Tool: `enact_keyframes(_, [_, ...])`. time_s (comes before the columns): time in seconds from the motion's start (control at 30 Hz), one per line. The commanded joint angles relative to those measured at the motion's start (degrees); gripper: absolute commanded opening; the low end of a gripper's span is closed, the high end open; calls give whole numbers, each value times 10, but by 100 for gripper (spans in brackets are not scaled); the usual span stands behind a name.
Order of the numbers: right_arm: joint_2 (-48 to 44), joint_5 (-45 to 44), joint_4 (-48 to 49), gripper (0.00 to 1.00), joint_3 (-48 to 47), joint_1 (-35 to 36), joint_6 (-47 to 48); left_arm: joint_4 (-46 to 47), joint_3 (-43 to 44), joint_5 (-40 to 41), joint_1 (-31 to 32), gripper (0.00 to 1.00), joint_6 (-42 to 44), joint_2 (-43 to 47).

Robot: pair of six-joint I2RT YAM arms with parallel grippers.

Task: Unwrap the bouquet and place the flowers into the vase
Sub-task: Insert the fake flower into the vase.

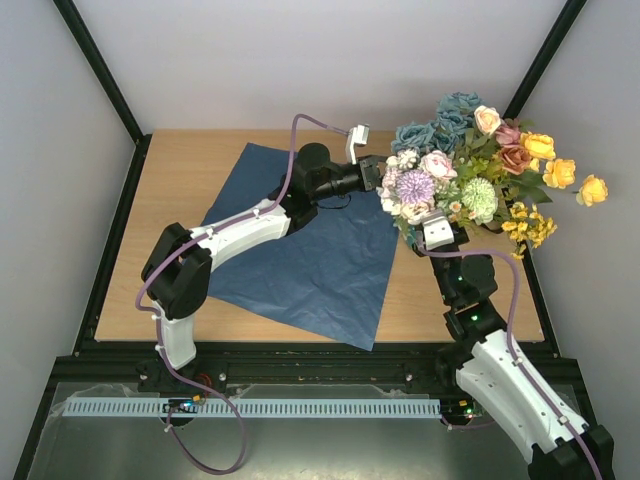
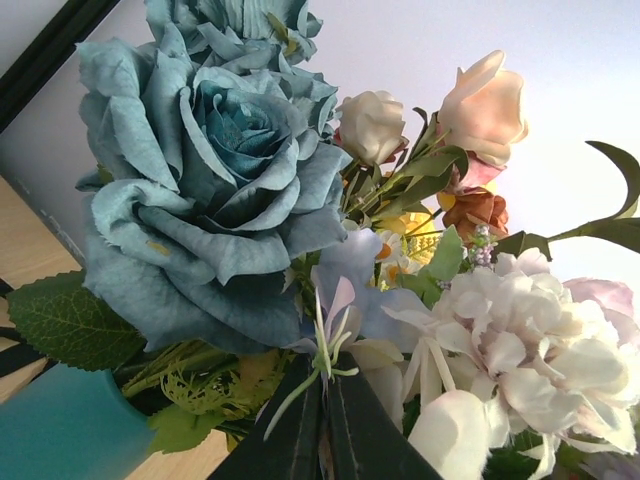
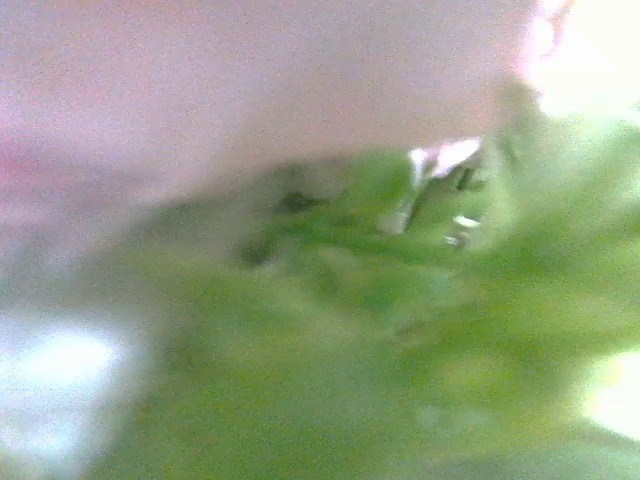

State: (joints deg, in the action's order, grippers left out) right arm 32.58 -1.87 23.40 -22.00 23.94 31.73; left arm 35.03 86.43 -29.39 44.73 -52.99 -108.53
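You have the flowers [image 1: 480,165] bunched upright at the desk's [image 1: 190,160] far right, the vase [image 2: 60,430] just beside your tightly closed left hand [image 1: 382,180], while your right hand [image 1: 430,222] sits under the blooms, its opening hidden.

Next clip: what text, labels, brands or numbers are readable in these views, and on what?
None readable.
The flowers, vase, blue paper and table show no print.
A small coloured patch at the left arm's base: too small to read.
Right wrist view: blurred, nothing legible.
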Motion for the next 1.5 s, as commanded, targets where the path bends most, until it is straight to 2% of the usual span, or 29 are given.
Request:
enact_keyframes(0.0, [-4, -28, 65, 5, 14, -1, 18, -1, -7, 6, 3, 2, 18, 9])
enact_keyframes(0.07, [-4, -40, 84, 1, 30, -1, 11, -2, -11, 8, 4, 2, 21, 11])
enact_keyframes(0.3, [16, -101, 130, 1, 54, -1, -7, -5, -10, 4, 4, 4, 22, 19])
enact_keyframes(0.47, [47, -127, 137, 1, 52, -1, -47, -14, -11, 13, 4, 12, 32, 38])
enact_keyframes(1.03, [84, -134, 205, 1, 96, -1, -100, -42, -73, 74, 4, 25, 90, 120])
enact_keyframes(1.47, [104, -136, 210, 1, 92, -2, -110, -54, -97, 82, 6, 26, 109, 151])
